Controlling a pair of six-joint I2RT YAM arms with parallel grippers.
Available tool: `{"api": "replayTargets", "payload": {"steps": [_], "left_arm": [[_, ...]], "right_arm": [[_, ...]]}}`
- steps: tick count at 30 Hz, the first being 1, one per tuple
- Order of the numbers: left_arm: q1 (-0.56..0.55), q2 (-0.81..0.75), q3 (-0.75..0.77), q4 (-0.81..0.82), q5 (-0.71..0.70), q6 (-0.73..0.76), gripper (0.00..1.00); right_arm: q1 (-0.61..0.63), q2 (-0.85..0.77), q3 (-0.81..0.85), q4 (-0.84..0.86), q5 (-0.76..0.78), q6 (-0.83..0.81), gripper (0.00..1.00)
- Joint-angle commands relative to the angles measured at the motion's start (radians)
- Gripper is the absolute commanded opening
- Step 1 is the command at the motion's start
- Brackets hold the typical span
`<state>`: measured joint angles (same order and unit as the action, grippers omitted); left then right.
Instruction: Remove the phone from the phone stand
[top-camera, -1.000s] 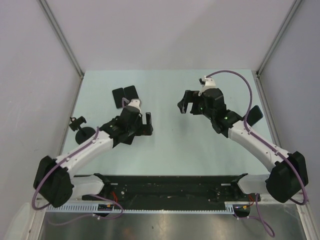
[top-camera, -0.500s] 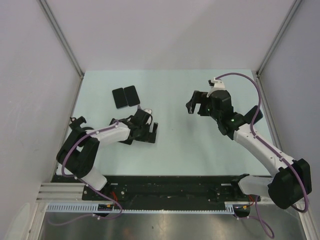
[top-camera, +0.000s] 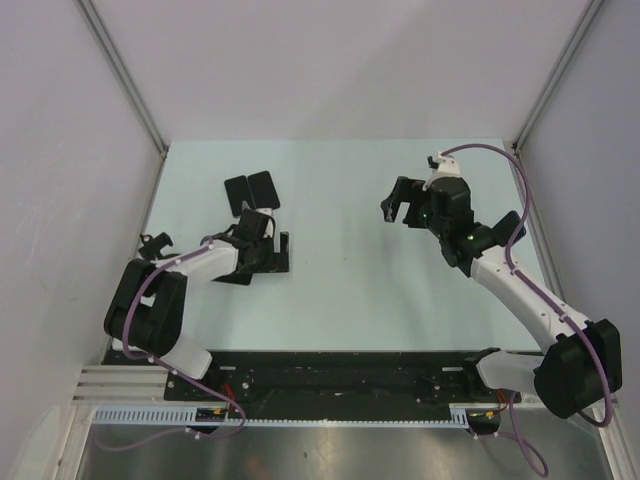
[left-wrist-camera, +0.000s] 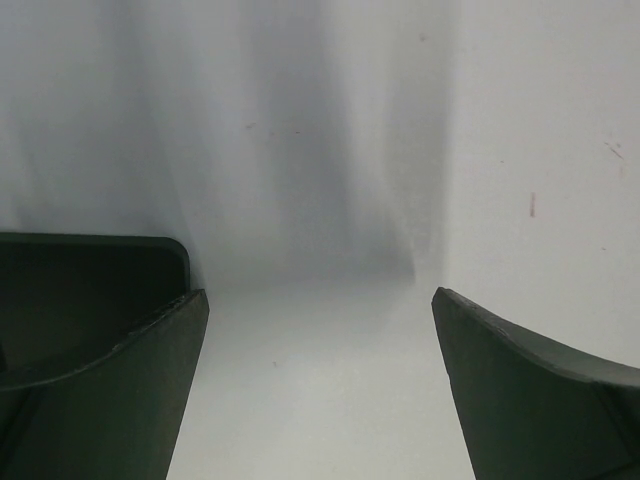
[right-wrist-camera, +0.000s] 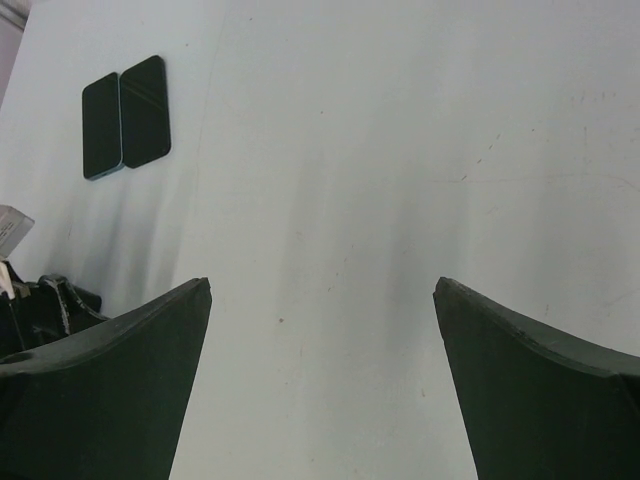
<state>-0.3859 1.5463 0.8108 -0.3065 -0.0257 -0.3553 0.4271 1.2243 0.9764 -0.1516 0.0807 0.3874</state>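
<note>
Two dark phones (top-camera: 252, 192) lie flat side by side on the pale table, also seen in the right wrist view as phones (right-wrist-camera: 126, 118) at upper left. A small black stand (top-camera: 152, 243) shows at the left edge, partly hidden by my folded left arm. My left gripper (top-camera: 282, 252) hovers just below the phones, open and empty (left-wrist-camera: 320, 295); a dark rounded slab (left-wrist-camera: 90, 270) sits behind its left finger. My right gripper (top-camera: 398, 205) is open and empty (right-wrist-camera: 320, 285) over bare table at the right.
A black tilted slab (top-camera: 510, 228) stands near the right edge behind my right arm; I cannot tell what it is. White walls with metal rails enclose the table (top-camera: 340, 280) on three sides. My left arm (right-wrist-camera: 45, 305) shows low left in the right wrist view.
The left arm has lowered toward the table and its gripper has slid a little left. The right gripper has drifted right and slightly farther away. Both stayed open.
</note>
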Motion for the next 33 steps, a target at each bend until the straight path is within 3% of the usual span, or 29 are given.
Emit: {"api": "replayTargets", "payload": {"steps": [1,8,12,17,25,28,33], "left_arm": [[0.036,-0.032,-0.006,-0.026,-0.029,0.044,1.0],[0.042,-0.051,0.022,-0.042,0.01,0.05,1.0],[-0.036,-0.107,0.074,-0.04,0.018,0.084,1.0],[-0.143,-0.144,0.16,-0.014,0.059,0.137,1.0],[-0.157,-0.222,0.143,0.099,0.162,0.231,1.0],[-0.16,-0.238,0.12,0.118,0.173,0.259,1.0],[-0.174,-0.267,0.077,0.142,0.148,0.263,1.0]], "right_arm": [[-0.03,-0.028,0.001,0.041,0.007,-0.012,1.0],[-0.1,-0.068,0.001,0.012,0.074,-0.045,1.0],[-0.166,-0.112,0.002,-0.058,0.177,-0.053,1.0],[-0.293,-0.167,0.013,-0.14,0.287,-0.07,1.0],[-0.524,-0.241,0.018,-0.259,0.415,-0.076,0.97],[-0.593,-0.249,-0.021,-0.214,0.381,-0.081,0.95],[-0.669,-0.223,-0.131,-0.007,0.184,-0.136,0.83]]}}
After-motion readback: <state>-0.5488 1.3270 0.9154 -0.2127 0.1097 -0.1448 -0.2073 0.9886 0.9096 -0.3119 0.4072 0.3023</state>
